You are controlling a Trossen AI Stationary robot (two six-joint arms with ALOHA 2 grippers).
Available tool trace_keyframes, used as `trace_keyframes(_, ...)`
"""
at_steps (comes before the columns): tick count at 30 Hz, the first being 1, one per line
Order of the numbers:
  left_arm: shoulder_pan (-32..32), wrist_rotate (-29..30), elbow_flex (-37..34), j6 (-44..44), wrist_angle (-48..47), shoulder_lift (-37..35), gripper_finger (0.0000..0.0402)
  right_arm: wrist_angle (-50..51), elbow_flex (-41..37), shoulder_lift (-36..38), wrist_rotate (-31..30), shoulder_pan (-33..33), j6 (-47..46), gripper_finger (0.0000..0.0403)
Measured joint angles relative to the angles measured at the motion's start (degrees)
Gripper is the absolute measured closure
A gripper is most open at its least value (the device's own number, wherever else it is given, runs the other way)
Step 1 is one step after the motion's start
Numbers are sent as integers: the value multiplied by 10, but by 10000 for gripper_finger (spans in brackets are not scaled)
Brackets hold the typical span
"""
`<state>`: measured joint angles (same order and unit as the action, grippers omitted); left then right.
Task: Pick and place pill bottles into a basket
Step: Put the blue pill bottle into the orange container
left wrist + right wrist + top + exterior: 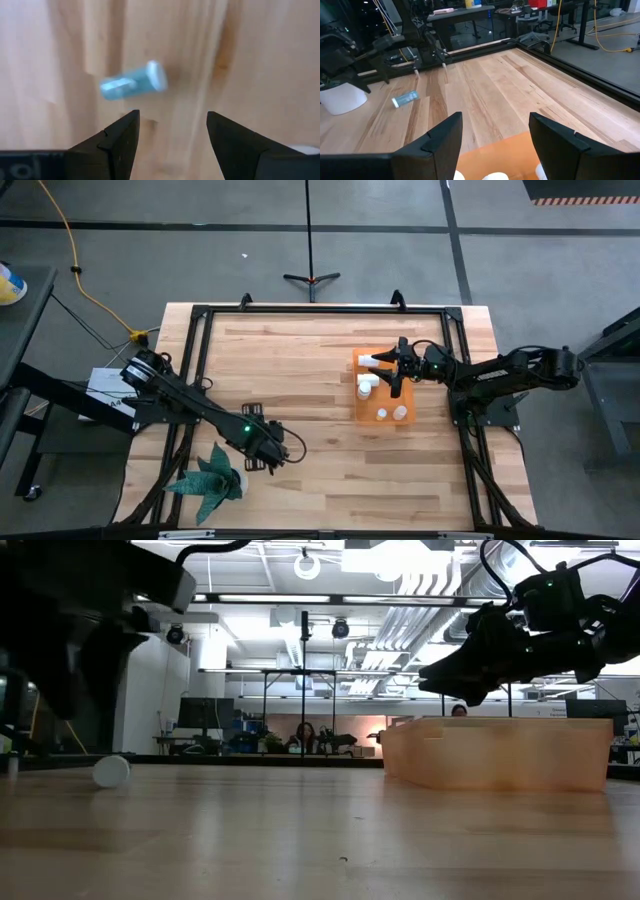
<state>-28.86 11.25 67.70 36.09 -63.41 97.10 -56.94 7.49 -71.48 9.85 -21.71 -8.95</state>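
1. Nearest the table's front edge, the left gripper [272, 452] is hanging low over the pale wooden slatted table [300, 360], beside a green spiky potted plant [210, 478]. Its dark fingers [120, 137] are standing wide apart and holding nothing.
2. Just ahead of those open fingers, a small light blue cylindrical pill bottle [134, 83] with a white cap is lying on its side on the bare wood. The gap looks set to straddle it, so I judge this arm is lining up a pick.
3. Farther off, on the table's right side, the translucent orange rectangular plastic basket [358, 402] is sitting with several white bottles [367, 386] already inside.
4. The right gripper [390, 365] is hovering over the basket's far end, fingers [437, 142] spread wide and empty in its wrist view, probably so anything released falls within the walls. A bottle [375, 360] is lying close by its tips.
5. Beyond the table, a person is sitting at a desk.
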Motion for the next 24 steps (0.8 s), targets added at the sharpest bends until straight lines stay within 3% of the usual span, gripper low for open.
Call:
trace_keyframes(5,7,61,0,-95,3,0,135,1,0,0,0,0,0,182)
trace_keyframes(16,70,-15,-63,-287,-1,-1,135,18,0,0,2,0,-11,183)
trace_keyframes(24,72,39,-85,-375,46,-1,135,18,0,0,-1,0,-13,183)
